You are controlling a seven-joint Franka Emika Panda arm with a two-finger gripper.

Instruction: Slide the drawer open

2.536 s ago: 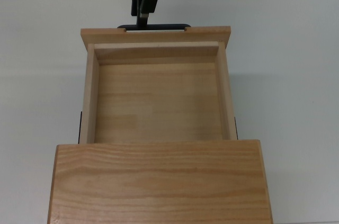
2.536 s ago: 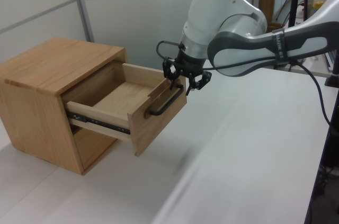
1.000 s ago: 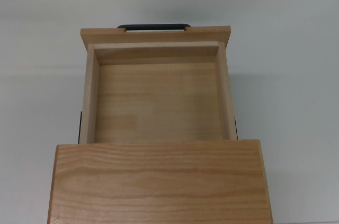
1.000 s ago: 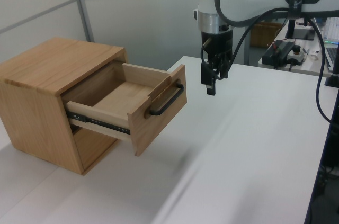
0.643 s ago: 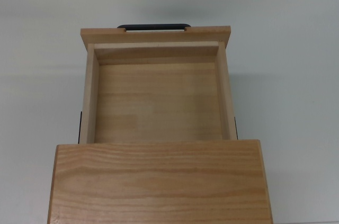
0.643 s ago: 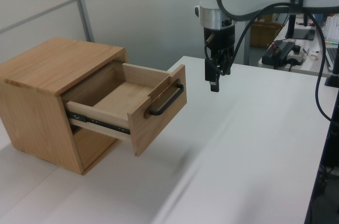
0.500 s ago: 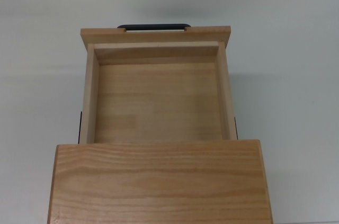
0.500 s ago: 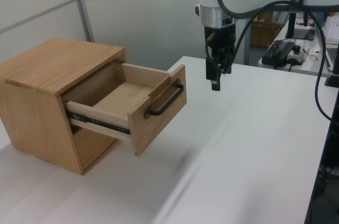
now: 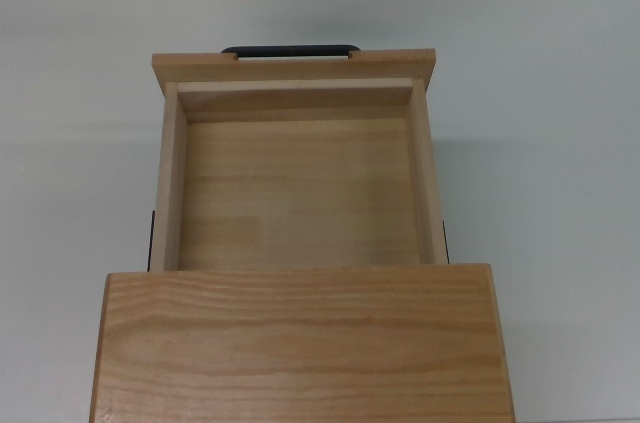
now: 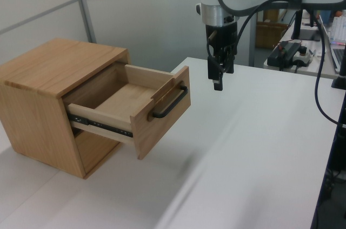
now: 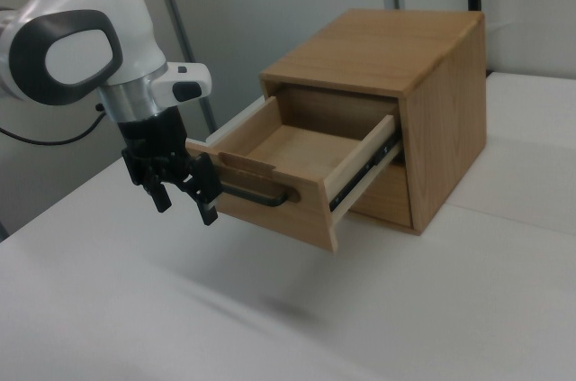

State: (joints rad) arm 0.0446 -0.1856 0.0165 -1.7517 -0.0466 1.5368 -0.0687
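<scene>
Sitting at the left view's centre left, the drawer (image 10: 138,111) is jutting well out of its cabinet (image 10: 46,99) on metal runners, looking light and stiff, best gripped by its black bar handle (image 10: 170,103), while the gripper (image 11: 184,198) is hanging open and empty nearby.

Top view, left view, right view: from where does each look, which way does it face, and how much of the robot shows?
Top view: overhead, looking straight down on the open drawer and cabinet; no robot.
Left view: well above the table, looking down, off the drawer's handle side, facing cabinet; gripper and arm show.
Right view: opposite flank, facing cabinet; gripper before the handle.
Left and right views share drawer, handle, gripper.
</scene>
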